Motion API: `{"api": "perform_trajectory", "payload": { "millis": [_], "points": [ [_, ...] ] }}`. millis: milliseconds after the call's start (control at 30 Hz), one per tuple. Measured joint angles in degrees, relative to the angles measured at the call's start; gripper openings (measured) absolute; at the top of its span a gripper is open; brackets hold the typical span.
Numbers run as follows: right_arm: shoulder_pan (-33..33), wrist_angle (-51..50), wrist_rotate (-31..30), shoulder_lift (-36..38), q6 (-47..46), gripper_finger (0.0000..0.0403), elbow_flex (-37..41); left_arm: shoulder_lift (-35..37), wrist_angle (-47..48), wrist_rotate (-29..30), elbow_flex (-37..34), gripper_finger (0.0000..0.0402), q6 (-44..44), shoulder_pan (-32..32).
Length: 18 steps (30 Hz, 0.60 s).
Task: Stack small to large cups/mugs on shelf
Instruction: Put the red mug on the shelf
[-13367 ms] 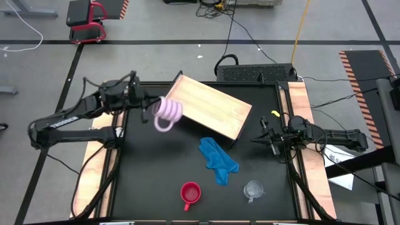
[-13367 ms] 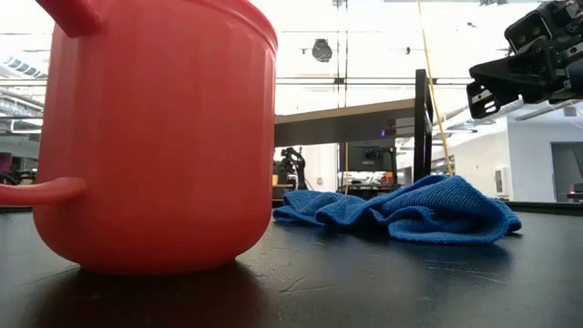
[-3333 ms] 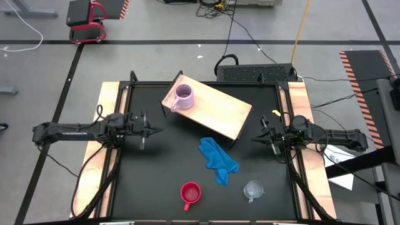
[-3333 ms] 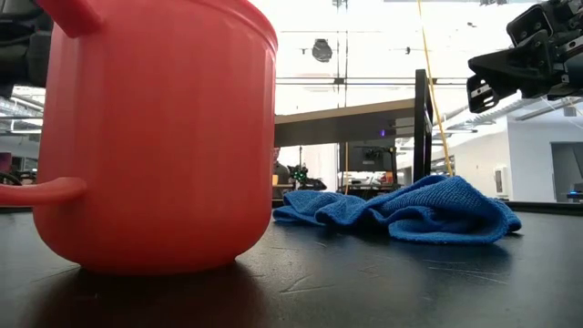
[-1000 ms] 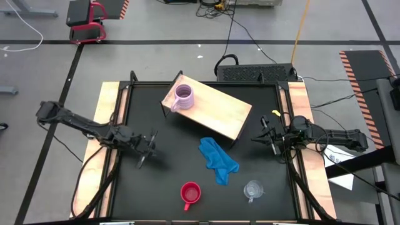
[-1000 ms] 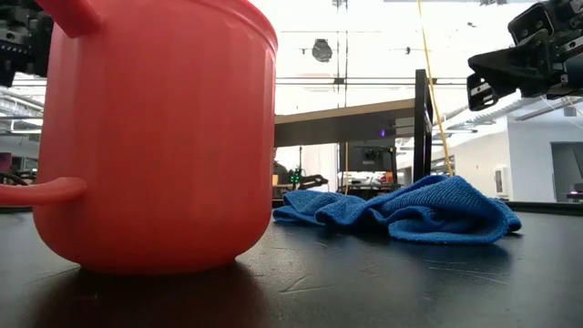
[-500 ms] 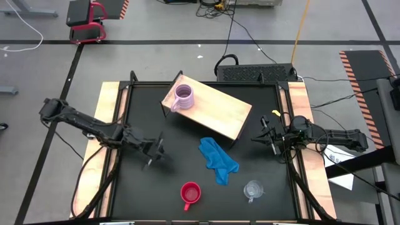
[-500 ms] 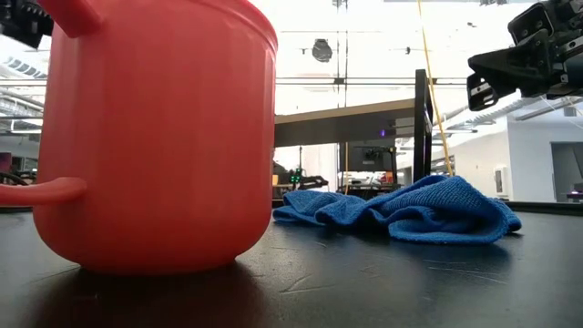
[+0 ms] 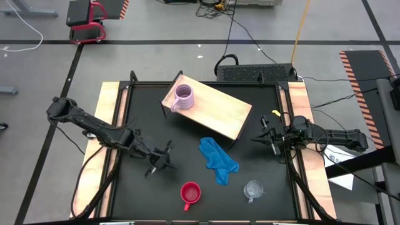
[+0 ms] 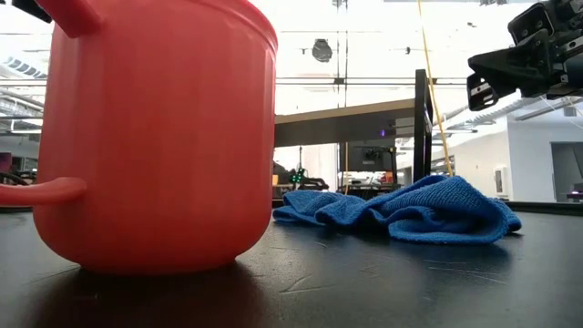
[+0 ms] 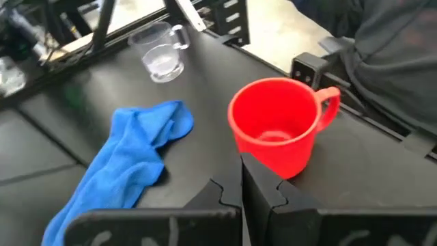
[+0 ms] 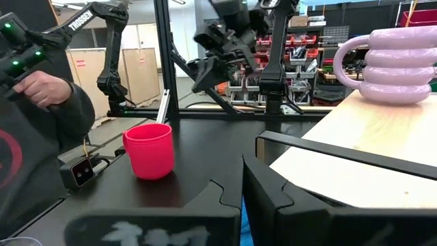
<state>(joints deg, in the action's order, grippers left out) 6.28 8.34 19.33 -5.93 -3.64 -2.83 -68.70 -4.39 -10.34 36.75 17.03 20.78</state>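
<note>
The red mug stands upright on the black tabletop near its near edge; it fills the low view and shows in both wrist views. The clear cup stands to its right. The lilac-pink mug sits on the wooden shelf at its left end. My left gripper hangs shut, above and to the far left of the red mug. My right gripper waits shut by the table's right edge.
A crumpled blue cloth lies between the shelf and the two cups on the tabletop. In the right wrist view, a person's hand shows beyond the table. Bare black tabletop lies left of the red mug.
My left gripper has travelled toward the table's near edge and to the right, closing on the red mug, and its arm has stretched out over the table. The cups, the cloth and the right arm have kept still.
</note>
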Motion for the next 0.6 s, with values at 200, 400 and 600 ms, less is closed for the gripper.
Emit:
{"api": "perform_trajectory", "payload": {
  "millis": [200, 400, 600],
  "points": [
    [0.0, 0.0, 0.0, 0.0, 0.0, 0.0, -0.01, -3.69, -0.05, 2.95, 3.84, 0.0, 1.15, 3.12],
    [-0.02, 0.04, 0.0, 0.0, 0.02, 0.0, -0.02, -5.98, 2.29, 2.26, 8.27, 0.0, -1.71, 1.91],
    [0.0, 0.03, 0.0, 0.01, -0.05, 0.0, -0.01, -6.55, 3.1, -1.94, 11.7, 0.0, -0.59, 1.55]
  ]
}}
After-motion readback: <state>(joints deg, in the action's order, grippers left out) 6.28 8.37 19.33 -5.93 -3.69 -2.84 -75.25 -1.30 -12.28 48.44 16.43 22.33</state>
